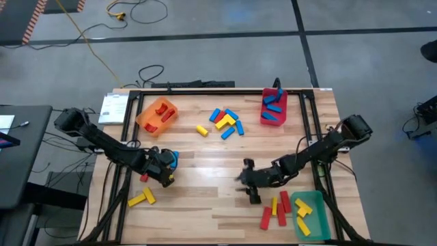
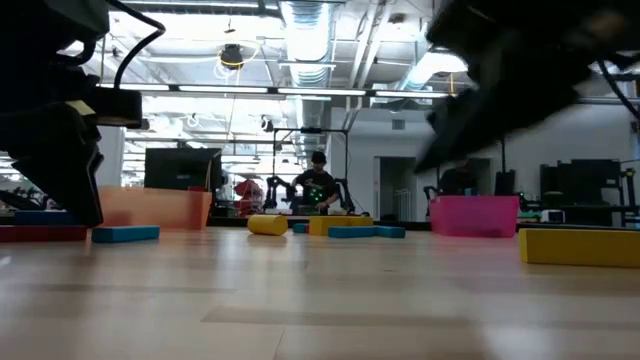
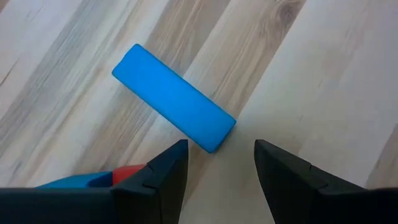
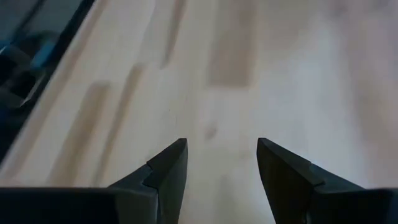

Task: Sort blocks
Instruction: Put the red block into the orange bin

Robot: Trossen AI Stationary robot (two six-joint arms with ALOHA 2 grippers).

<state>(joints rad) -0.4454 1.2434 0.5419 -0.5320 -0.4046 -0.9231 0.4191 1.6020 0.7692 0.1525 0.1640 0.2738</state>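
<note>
A blue block (image 3: pixel 174 106) lies flat on the wooden table just ahead of my left gripper (image 3: pixel 217 155). That gripper is open and points steeply down, with the block's near end just beyond its fingertips and untouched. In the high view this block (image 1: pixel 173 158) sits beside my left gripper (image 1: pixel 164 169) at the table's left. A red block (image 1: pixel 144 178) lies close by. My right gripper (image 1: pixel 247 183) hangs open over bare wood near the table's middle, with nothing between its fingers (image 4: pixel 221 162).
An orange bin (image 1: pixel 157 115) holding red blocks stands at the far left. A red bin (image 1: pixel 273 109) with blue blocks is at the far right, and a green bin (image 1: pixel 311 213) with yellow blocks at the near right. Loose blocks (image 1: pixel 224 123) lie at the far centre, two yellow ones (image 1: pixel 141 199) at the near left, and red and yellow ones (image 1: pixel 273 208) by the green bin.
</note>
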